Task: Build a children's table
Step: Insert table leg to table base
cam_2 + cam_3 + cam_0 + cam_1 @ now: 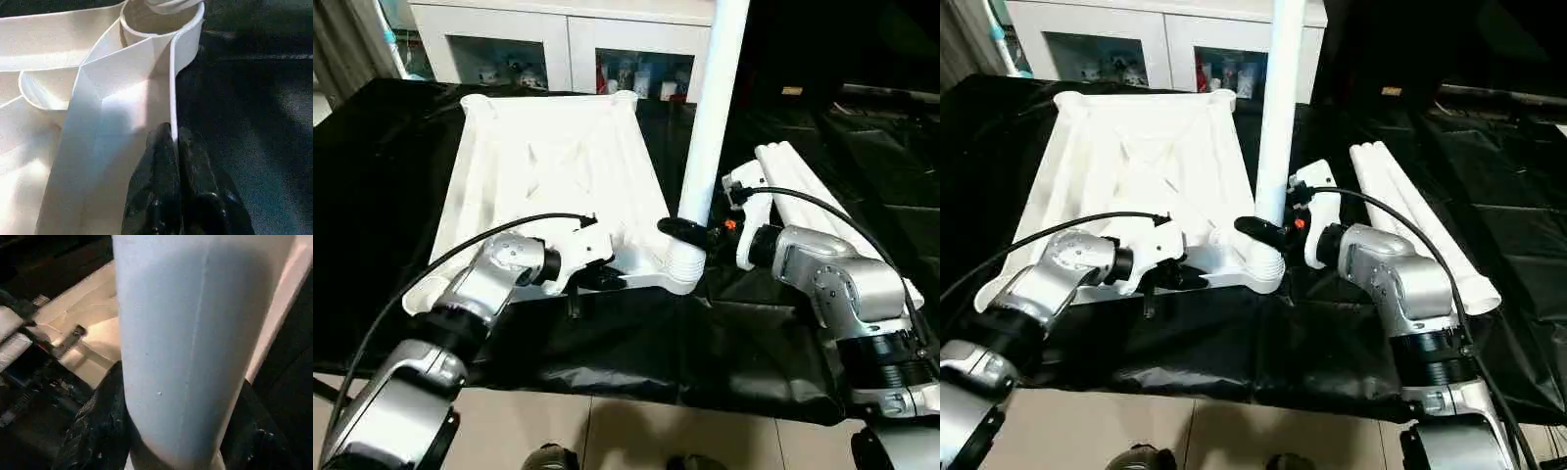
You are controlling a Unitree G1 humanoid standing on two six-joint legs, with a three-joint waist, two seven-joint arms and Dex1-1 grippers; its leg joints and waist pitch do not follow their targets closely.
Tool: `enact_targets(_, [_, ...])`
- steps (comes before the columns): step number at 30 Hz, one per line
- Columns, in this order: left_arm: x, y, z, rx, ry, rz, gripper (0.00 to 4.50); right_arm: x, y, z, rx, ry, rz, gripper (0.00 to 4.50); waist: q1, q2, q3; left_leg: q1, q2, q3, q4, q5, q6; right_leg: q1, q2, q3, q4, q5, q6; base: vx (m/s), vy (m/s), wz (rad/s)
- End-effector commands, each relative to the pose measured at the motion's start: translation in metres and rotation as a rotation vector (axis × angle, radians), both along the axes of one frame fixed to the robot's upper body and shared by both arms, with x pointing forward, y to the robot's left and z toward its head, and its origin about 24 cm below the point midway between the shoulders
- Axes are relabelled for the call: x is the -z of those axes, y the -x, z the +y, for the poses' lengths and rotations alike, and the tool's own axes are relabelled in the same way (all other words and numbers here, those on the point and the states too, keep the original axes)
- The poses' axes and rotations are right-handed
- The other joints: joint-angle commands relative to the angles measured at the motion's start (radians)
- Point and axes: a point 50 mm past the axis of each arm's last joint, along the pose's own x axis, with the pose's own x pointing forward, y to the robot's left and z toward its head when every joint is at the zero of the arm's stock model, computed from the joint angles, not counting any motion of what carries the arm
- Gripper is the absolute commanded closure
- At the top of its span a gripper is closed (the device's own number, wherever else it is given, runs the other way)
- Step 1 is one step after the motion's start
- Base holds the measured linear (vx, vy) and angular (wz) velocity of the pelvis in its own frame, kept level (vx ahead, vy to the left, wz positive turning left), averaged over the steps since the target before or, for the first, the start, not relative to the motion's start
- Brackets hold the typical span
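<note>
Tabletop (pixel 548 166) lies underside up at centre left of the frame on the black cloth (pixel 656 343); one leg (pixel 710 137) stands upright in its near right corner socket (pixel 680 264); spare legs (pixel 813 196) lie at right. My right claw (pixel 690 231) pinches that leg just above the socket; my left claw (pixel 174 142), pressed together, nips the top's near rim. To seat it well, I judge: keep the leg plumb, press straight down, brace the rim against lifting.
</note>
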Motion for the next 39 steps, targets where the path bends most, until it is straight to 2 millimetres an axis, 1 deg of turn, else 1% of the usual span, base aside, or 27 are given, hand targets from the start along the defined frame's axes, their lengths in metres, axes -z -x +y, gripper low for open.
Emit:
enact_targets(1, [0.012, 0.008, -0.004, 0.022, 0.003, 0.05, 4.5, -0.003, -0.003, -0.001, -0.001, 0.027, -0.03, 2.65, -0.002, -0.006, -0.071, 0.036, 0.049, -0.031, -0.085, -0.295, -0.012, 0.028, -0.058, 0.029, -0.075, -0.32, -0.198, 0.0, 0.0, 0.0])
enact_targets(3, [0.012, 0.011, -0.004, 0.031, 0.002, 0.051, 4.5, 0.0, -0.006, -0.001, 0.003, 0.009, -0.03, 2.65, -0.002, -0.006, -0.073, 0.034, 0.049, -0.029, -0.083, -0.268, 0.0, 0.031, -0.058, 0.029, -0.072, -0.281, -0.21, 0.0, 0.0, 0.0])
enact_targets(4, [0.011, 0.011, -0.004, 0.034, 0.003, 0.048, 4.5, 0.002, -0.007, -0.001, 0.01, -0.002, -0.028, 2.65, -0.003, -0.007, -0.071, 0.033, 0.048, -0.029, -0.084, -0.264, 0.005, 0.031, -0.057, 0.029, -0.072, -0.276, -0.214, 0.0, 0.0, 0.0])
enact_targets(7, [0.011, 0.012, -0.004, 0.035, 0.005, 0.045, 4.5, 0.005, -0.008, -0.002, 0.017, -0.011, -0.026, 2.65, -0.002, -0.006, -0.071, 0.035, 0.049, -0.027, -0.084, -0.266, 0.008, 0.03, -0.057, 0.029, -0.073, -0.28, -0.218, 0.0, 0.0, 0.0])
enact_targets(9, [0.01, 0.013, -0.004, 0.033, 0.008, 0.043, 4.5, 0.009, -0.01, -0.002, 0.037, -0.061, -0.001, 2.65, -0.003, -0.006, -0.071, 0.035, 0.05, -0.028, -0.085, -0.261, 0.01, 0.03, -0.055, 0.028, -0.071, -0.267, -0.221, 0.0, 0.0, 0.0])
enact_targets(13, [0.009, 0.014, -0.003, 0.027, 0.012, 0.041, 4.5, 0.013, -0.011, -0.002, 0.047, -0.101, 0.021, 2.65, -0.004, -0.005, -0.068, 0.035, 0.051, -0.027, -0.088, -0.266, 0.012, 0.03, -0.056, 0.028, -0.073, -0.272, -0.224, 0.0, 0.0, 0.0])
enact_targets(14, [0.009, 0.014, -0.003, 0.02, 0.014, 0.042, 4.5, 0.014, -0.011, -0.002, 0.051, -0.129, 0.038, 2.65, -0.006, -0.008, -0.066, 0.033, 0.05, -0.027, -0.089, -0.274, 0.01, 0.031, -0.055, 0.028, -0.074, -0.284, -0.221, 0.0, 0.0, 0.0])
enact_targets(15, [0.009, 0.014, -0.002, 0.014, 0.014, 0.042, 4.5, 0.016, -0.011, -0.002, 0.051, -0.144, 0.046, 2.65, -0.007, -0.007, -0.065, 0.034, 0.051, -0.028, -0.09, -0.283, 0.008, 0.029, -0.057, 0.028, -0.076, -0.303, -0.217, 0.0, 0.0, 0.0])
enact_targets(16, [0.009, 0.014, -0.001, 0.011, 0.014, 0.043, 4.5, 0.018, -0.01, -0.002, 0.051, -0.15, 0.051, 2.65, -0.008, -0.008, -0.064, 0.034, 0.051, -0.029, -0.091, -0.291, 0.005, 0.028, -0.056, 0.028, -0.077, -0.316, -0.213, 0.0, 0.0, 0.0])
enact_targets(20, [0.008, 0.013, 0.001, -0.007, 0.013, 0.037, 4.5, 0.028, -0.007, -0.004, 0.046, -0.166, 0.05, 2.65, -0.011, -0.008, -0.061, 0.034, 0.051, -0.029, -0.093, -0.302, 0.002, 0.025, -0.057, 0.029, -0.079, -0.331, -0.206, 0.0, 0.0, 0.0])
enact_targets(21, [0.008, 0.012, 0.001, -0.012, 0.014, 0.035, 4.5, 0.03, -0.005, -0.004, 0.048, -0.168, 0.048, 2.65, -0.01, -0.007, -0.061, 0.035, 0.052, -0.029, -0.094, -0.311, 0.0, 0.024, -0.058, 0.029, -0.081, -0.345, -0.201, 0.0, 0.0, 0.0])
enact_targets(26, [0.006, 0.011, 0.002, -0.026, 0.018, 0.025, 4.5, 0.042, 0.0, -0.005, 0.052, -0.161, 0.044, 2.65, -0.014, -0.006, -0.056, 0.036, 0.052, -0.032, -0.099, -0.355, -0.011, 0.019, -0.058, 0.03, -0.088, -0.396, -0.188, 0.0, 0.0, 0.0])
enact_targets(27, [0.005, 0.01, 0.002, -0.035, 0.021, 0.019, 4.5, 0.049, 0.005, -0.004, 0.058, -0.157, 0.031, 2.65, -0.012, -0.004, -0.056, 0.038, 0.054, -0.033, -0.1, -0.367, -0.015, 0.016, -0.06, 0.031, -0.09, -0.406, -0.183, 0.0, 0.0, 0.0])
enact_targets(28, [0.005, 0.009, 0.002, -0.039, 0.021, 0.017, 4.5, 0.052, 0.006, -0.004, 0.066, -0.158, 0.021, 2.65, -0.013, -0.004, -0.055, 0.038, 0.054, -0.033, -0.101, -0.374, -0.016, 0.015, -0.059, 0.031, -0.091, -0.411, -0.181, 0.0, 0.0, 0.0])
enact_targets(30, [0.005, 0.009, 0.002, -0.041, 0.022, 0.015, 4.5, 0.053, 0.007, -0.004, 0.071, -0.158, 0.013, 2.65, -0.014, -0.004, -0.055, 0.038, 0.054, -0.035, -0.104, -0.386, -0.02, 0.015, -0.058, 0.03, -0.091, -0.415, -0.18, 0.0, 0.0, 0.0])
enact_targets(31, [0.004, 0.009, 0.002, -0.046, 0.023, 0.012, 4.5, 0.055, 0.008, -0.005, 0.087, -0.166, 0.004, 2.65, -0.014, -0.001, -0.054, 0.038, 0.055, -0.035, -0.105, -0.391, -0.022, 0.014, -0.059, 0.031, -0.092, -0.419, -0.18, 0.0, 0.0, 0.0])
enact_targets(32, [0.004, 0.009, 0.002, -0.046, 0.023, 0.012, 4.5, 0.055, 0.008, -0.005, 0.087, -0.166, 0.004, 2.65, -0.014, -0.001, -0.054, 0.038, 0.055, -0.035, -0.105, -0.391, -0.022, 0.014, -0.059, 0.031, -0.092, -0.419, -0.18, 0.0, 0.0, 0.0])
enact_targets(33, [0.004, 0.008, 0.002, -0.049, 0.024, 0.009, 4.5, 0.058, 0.008, -0.006, 0.105, -0.171, -0.012, 2.65, -0.016, -0.001, -0.052, 0.039, 0.054, -0.036, -0.106, -0.415, -0.025, 0.012, -0.06, 0.031, -0.096, -0.44, -0.176, 0.0, 0.0, 0.0])
enact_targets(35, [0.003, 0.006, 0.003, -0.056, 0.023, 0.0, 4.5, 0.062, 0.01, -0.007, 0.138, -0.176, -0.046, 2.65, -0.015, 0.004, -0.051, 0.041, 0.055, -0.038, -0.109, -0.43, -0.03, 0.009, -0.061, 0.031, -0.099, -0.451, -0.17, 0.0, 0.0, 0.0])
enact_targets(36, [0.003, 0.006, 0.003, -0.056, 0.023, -0.001, 4.5, 0.062, 0.01, -0.007, 0.142, -0.178, -0.05, 2.65, -0.017, 0.003, -0.051, 0.039, 0.055, -0.039, -0.111, -0.433, -0.031, 0.011, -0.06, 0.03, -0.099, -0.447, -0.171, 0.0, 0.0, 0.0])
enact_targets(37, [0.002, 0.005, 0.003, -0.059, 0.021, -0.004, 4.5, 0.064, 0.011, -0.008, 0.155, -0.182, -0.067, 2.65, -0.016, 0.007, -0.05, 0.039, 0.056, -0.04, -0.113, -0.437, -0.033, 0.011, -0.06, 0.03, -0.098, -0.446, -0.171, 0.0, 0.0, 0.0])
enact_targets(38, [0.002, 0.005, 0.003, -0.06, 0.021, -0.006, 4.5, 0.064, 0.012, -0.008, 0.16, -0.182, -0.074, 2.65, -0.017, 0.006, -0.048, 0.043, 0.056, -0.039, -0.113, -0.46, -0.036, 0.005, -0.059, 0.031, -0.103, -0.459, -0.167, 0.0, 0.0, 0.0])
enact_targets(39, [0.002, 0.004, 0.003, -0.063, 0.022, -0.007, 4.5, 0.065, 0.013, -0.008, 0.164, -0.185, -0.086, 2.65, -0.017, 0.008, -0.047, 0.044, 0.056, -0.04, -0.114, -0.475, -0.038, 0.005, -0.059, 0.031, -0.105, -0.471, -0.165, 0.0, 0.0, 0.0])
